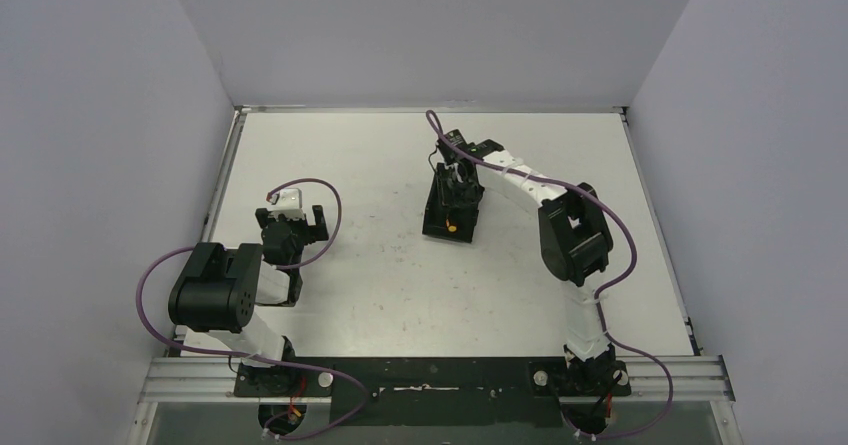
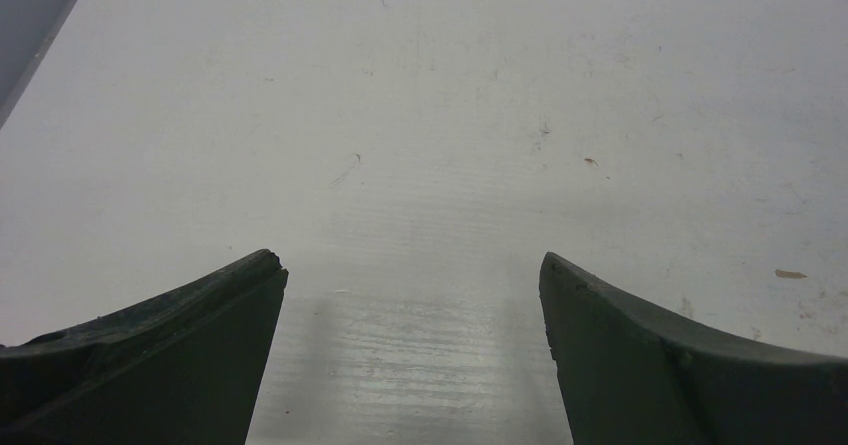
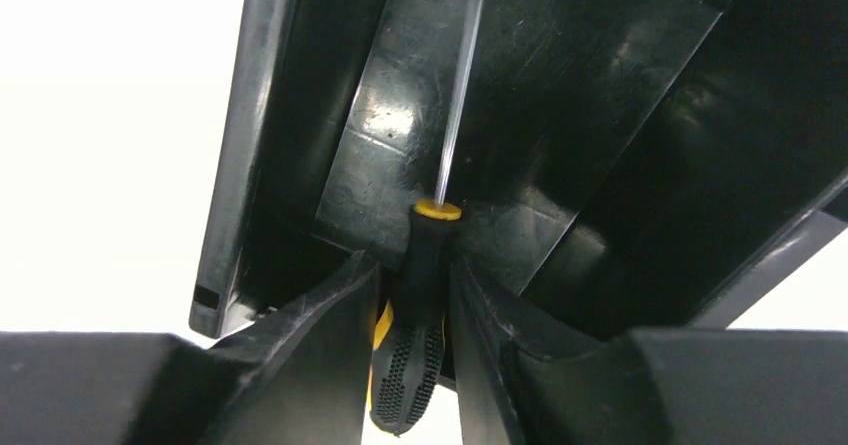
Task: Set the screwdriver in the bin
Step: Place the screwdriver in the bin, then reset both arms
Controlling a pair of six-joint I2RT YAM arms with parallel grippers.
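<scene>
Reaching over the counter (image 1: 350, 295) in the overhead view, the right tool (image 1: 455, 210) hangs above the bin (image 1: 432, 227), which sits near the counter's middle. An orange spot of the screwdriver (image 1: 452, 227) shows within the bin's outline. The left tool (image 1: 300, 227) hovers well apart, on the left side. From the left wrist, its fingers (image 2: 200, 345) stand wide apart with only bare counter between them. From the right wrist, the fingers (image 3: 320, 335) clamp the screwdriver's black-and-yellow handle, and the thin shaft stretches over the bin's floor; whether it touches, I cannot tell.
</scene>
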